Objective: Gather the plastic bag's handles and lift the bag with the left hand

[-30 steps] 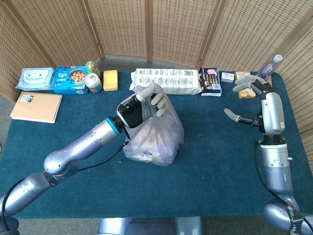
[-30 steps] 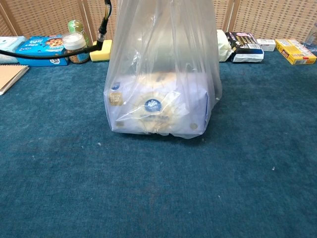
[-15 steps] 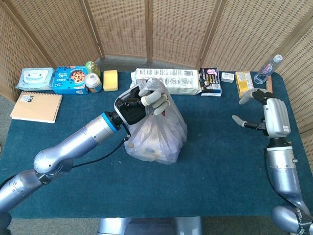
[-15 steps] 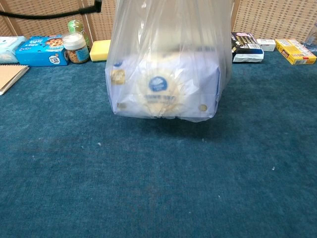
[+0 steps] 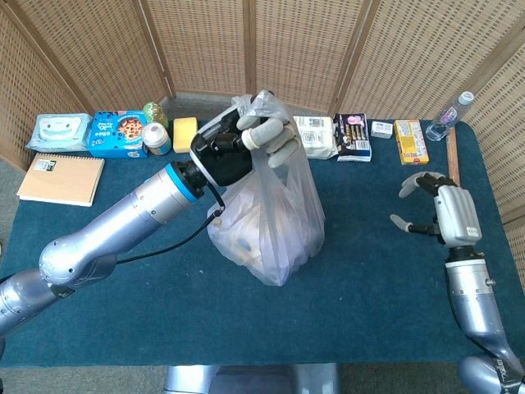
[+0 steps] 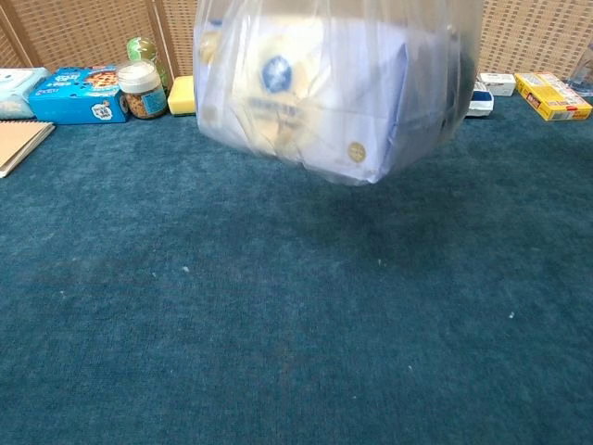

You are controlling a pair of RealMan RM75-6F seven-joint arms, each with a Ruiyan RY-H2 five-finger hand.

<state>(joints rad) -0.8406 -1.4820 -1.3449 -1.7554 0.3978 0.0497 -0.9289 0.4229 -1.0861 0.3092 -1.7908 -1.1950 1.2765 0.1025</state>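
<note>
The left hand (image 5: 246, 148) grips the bunched handles (image 5: 261, 105) of the thin, translucent plastic bag (image 5: 271, 222), its pale fingers (image 5: 275, 139) curled around the gathered film. The bag hangs below the hand, clear of the blue carpet-like table cover (image 6: 278, 352), its wrinkled sides stretched over a boxy pale package (image 6: 315, 93) inside. Well off to the side, the right hand (image 5: 439, 209) hovers above the cover with its fingers spread and nothing in them.
</note>
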